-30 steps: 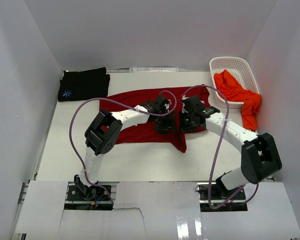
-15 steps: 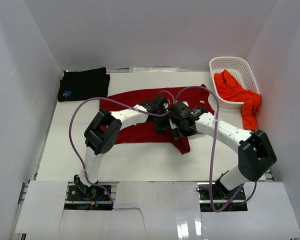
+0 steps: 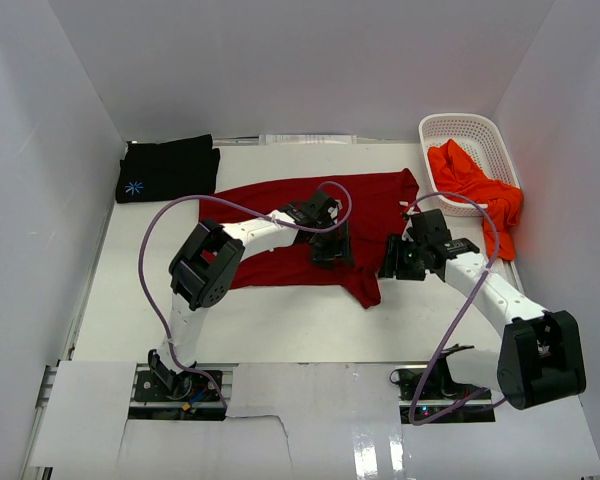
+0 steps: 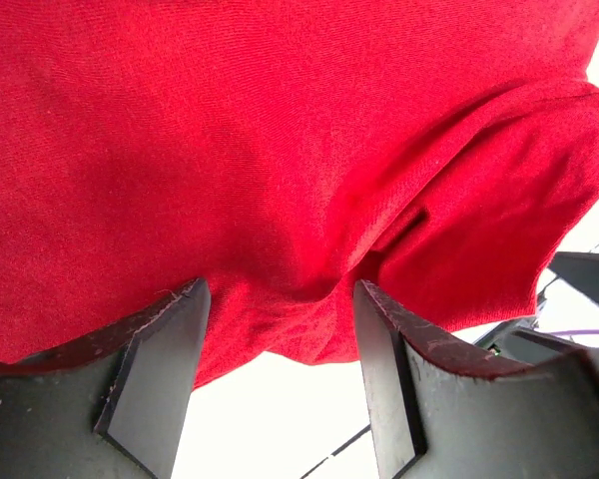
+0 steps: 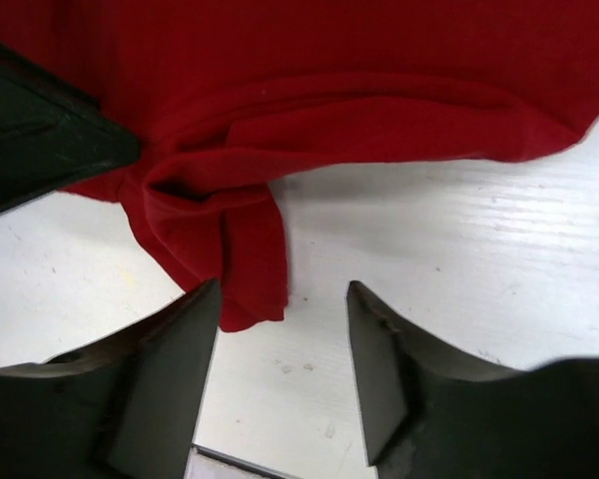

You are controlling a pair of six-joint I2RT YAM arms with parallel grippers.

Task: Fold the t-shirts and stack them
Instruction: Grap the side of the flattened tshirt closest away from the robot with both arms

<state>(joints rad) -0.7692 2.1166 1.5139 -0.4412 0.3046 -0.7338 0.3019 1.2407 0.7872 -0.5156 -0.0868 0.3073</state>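
Observation:
The dark red t-shirt (image 3: 280, 205) lies spread across the middle of the table, with a bunched flap (image 3: 365, 285) at its near right. My left gripper (image 3: 331, 250) is open and pressed down on the shirt; red cloth (image 4: 280, 150) bulges between its fingertips (image 4: 175, 339). My right gripper (image 3: 393, 262) is open and empty over bare table just right of the flap (image 5: 225, 249). The black t-shirt (image 3: 168, 168) with the blue print lies folded at the far left. The orange-red t-shirt (image 3: 475, 185) hangs over the basket's near rim.
The white slotted basket (image 3: 462, 124) stands at the far right corner. White walls close in the table on three sides. Purple cables loop above both arms. The left gripper's dark finger (image 5: 40, 130) shows at the left of the right wrist view.
My right gripper has come off the dark red shirt and moved right onto bare table, now open and empty. The left gripper has stayed on the shirt.

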